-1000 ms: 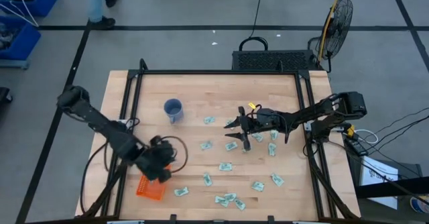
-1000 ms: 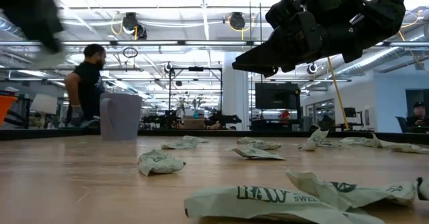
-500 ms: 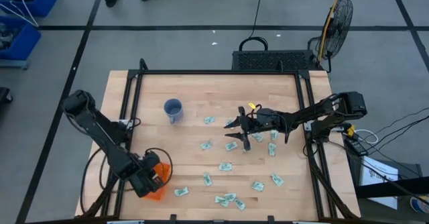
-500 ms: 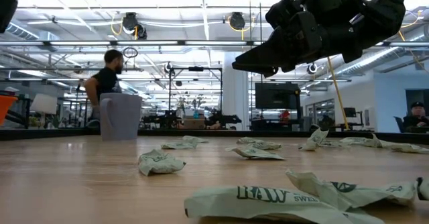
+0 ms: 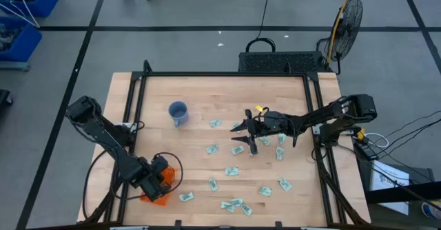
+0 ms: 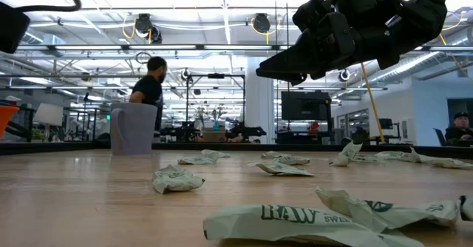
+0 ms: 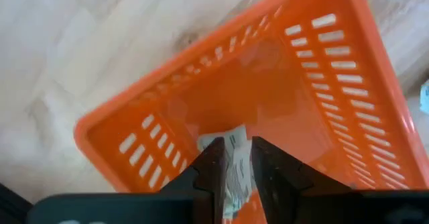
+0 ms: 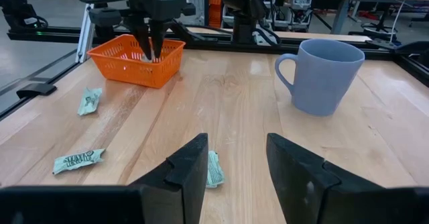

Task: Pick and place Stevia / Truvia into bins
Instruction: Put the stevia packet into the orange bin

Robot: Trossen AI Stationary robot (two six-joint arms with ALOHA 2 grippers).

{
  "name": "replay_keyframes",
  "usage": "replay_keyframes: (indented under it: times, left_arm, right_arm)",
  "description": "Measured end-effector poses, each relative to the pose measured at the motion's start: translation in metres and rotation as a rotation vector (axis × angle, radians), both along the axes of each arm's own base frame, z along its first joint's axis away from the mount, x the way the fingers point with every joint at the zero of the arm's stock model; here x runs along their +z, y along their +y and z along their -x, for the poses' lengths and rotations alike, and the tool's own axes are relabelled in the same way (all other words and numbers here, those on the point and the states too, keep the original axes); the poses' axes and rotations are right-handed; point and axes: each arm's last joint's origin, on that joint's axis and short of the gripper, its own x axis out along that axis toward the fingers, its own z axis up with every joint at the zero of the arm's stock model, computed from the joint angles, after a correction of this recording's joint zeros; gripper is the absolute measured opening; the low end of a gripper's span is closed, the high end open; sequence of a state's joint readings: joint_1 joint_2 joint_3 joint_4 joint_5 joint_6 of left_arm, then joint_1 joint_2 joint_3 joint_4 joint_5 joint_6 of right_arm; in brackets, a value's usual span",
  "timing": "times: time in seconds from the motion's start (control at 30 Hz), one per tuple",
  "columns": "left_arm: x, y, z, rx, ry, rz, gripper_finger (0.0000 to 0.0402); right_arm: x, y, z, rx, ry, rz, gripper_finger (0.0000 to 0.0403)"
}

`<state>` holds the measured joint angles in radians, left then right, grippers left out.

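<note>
The orange mesh basket (image 5: 157,198) sits near the table's near-left corner. My left gripper (image 5: 156,182) stands over it, fingers down inside it (image 7: 233,147), opening around one green-and-white sachet (image 7: 234,169). Several more sachets lie flat across the table's middle and near side (image 5: 232,171). My right gripper (image 5: 242,138) hovers open above the middle of the table (image 8: 238,163), touching nothing; a sachet (image 8: 213,169) lies on the wood below its fingers. My left gripper is releasing the sachet from between its two fingers (image 7: 209,158) from above, pointing down. The sachet's top end (image 7: 231,138) shows between the fingertips, over the basket's floor (image 7: 268,96). Whether the sachet touches the floor, I cannot tell.
A blue cup (image 5: 178,113) stands on the far-left part of the table (image 8: 325,76). Sachets lie scattered near the basket (image 8: 89,100) and along the near edge (image 5: 234,204). Black frame rails run along the table's sides (image 5: 131,113). A person walks in the room beyond (image 6: 151,84).
My left gripper has moved toward the table's near edge and down, from beside the basket to over and into it, and is now opening around the sachet. My right arm has kept still. The person beyond the table has walked to the right in the low view.
</note>
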<state>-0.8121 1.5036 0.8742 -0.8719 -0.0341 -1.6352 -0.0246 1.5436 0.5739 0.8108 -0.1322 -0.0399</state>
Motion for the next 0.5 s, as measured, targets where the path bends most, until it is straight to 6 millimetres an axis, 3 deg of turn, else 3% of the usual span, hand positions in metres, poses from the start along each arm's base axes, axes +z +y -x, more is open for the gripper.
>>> replay_keyframes:
  times: [0.33,0.5]
  left_arm:
    - [0.010,0.026,-0.017,-0.089,0.033,0.082,0.0085]
    - [0.026,0.050,-0.029,-0.053,-0.077,0.102,0.0085]
  right_arm:
    - [0.000,0.000,0.000,0.000,0.000,0.001,0.0146]
    - [-0.002,0.000,0.000,0.001,0.016,0.005,0.0146]
